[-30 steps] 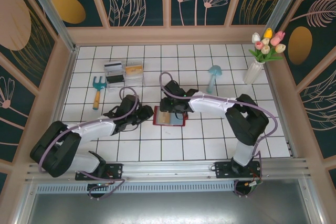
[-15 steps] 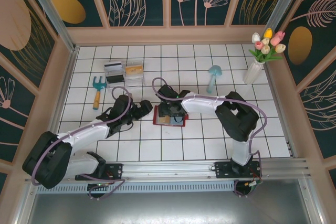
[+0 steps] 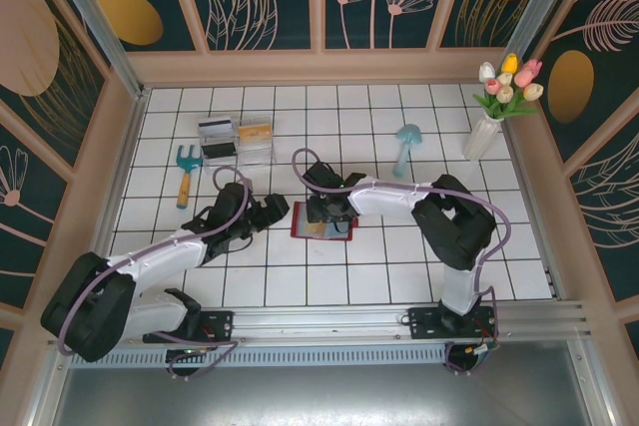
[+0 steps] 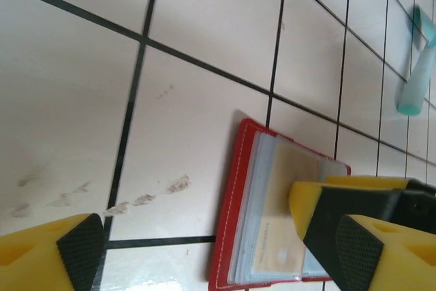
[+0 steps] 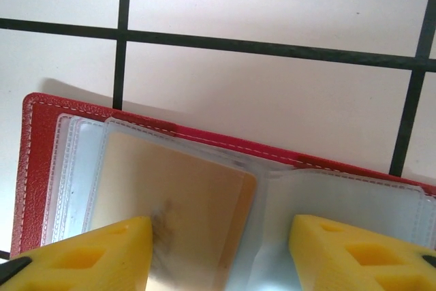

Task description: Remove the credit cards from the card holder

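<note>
The card holder (image 3: 321, 223) lies open on the tiles, red cover (image 4: 228, 236) outside and pale clear pockets inside. A yellowish-tan credit card (image 5: 174, 192) sits inside the top pocket; the left wrist view has it as well (image 4: 283, 209). My right gripper (image 3: 326, 209) hovers right over the holder. It (image 5: 218, 257) is open, one yellow fingertip (image 5: 82, 253) on the pocket over the tan card, the other on the empty pocket beside it. My left gripper (image 3: 270, 210) is open just left of the holder; its (image 4: 218, 264) jaws frame the red left edge without touching it.
A clear plastic box (image 3: 238, 142) at the back left holds a grey-blue card and a yellow card upright. A toy rake (image 3: 185, 173) lies left of it. A teal mushroom-shaped object (image 3: 406, 144) and a vase of tulips (image 3: 491, 115) stand at the back right.
My left arm has barely moved, but its jaws have spread wide. My right gripper has lowered over the holder's card pocket.
</note>
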